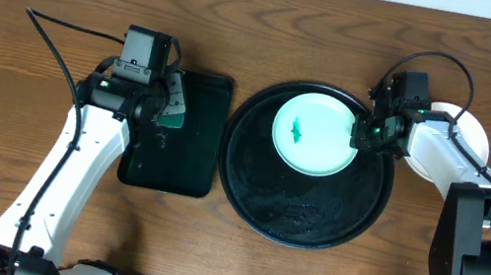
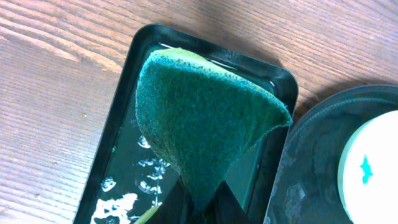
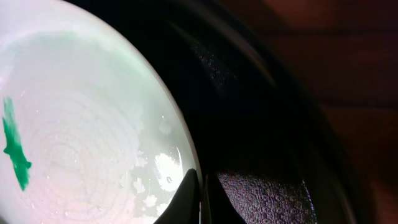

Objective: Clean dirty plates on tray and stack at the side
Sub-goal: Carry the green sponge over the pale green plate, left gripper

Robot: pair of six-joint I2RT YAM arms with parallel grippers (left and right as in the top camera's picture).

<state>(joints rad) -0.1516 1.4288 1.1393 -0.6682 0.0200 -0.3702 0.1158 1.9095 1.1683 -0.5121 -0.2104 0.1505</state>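
Pinching the right rim of the pale-mint plate (image 1: 320,120), the right gripper (image 1: 361,135) is nearly closed, with one finger on each side of the rim. The plate, with a green smear (image 1: 297,129) left of its middle, lies in the upper half of the round black tray (image 1: 313,214) at centre frame. Further left, the left gripper (image 1: 168,110) clamps a green sponge (image 2: 199,124) above the rectangular tray (image 1: 191,163). A second plate (image 1: 474,136) lies at the right, partly behind the right arm.

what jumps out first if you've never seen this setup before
A pale plate with a green smear glows on the big round black tray mid-table, the right claw pinching its right rim. To the left, the left claw holds a dark green sponge over a small rectangular tray.
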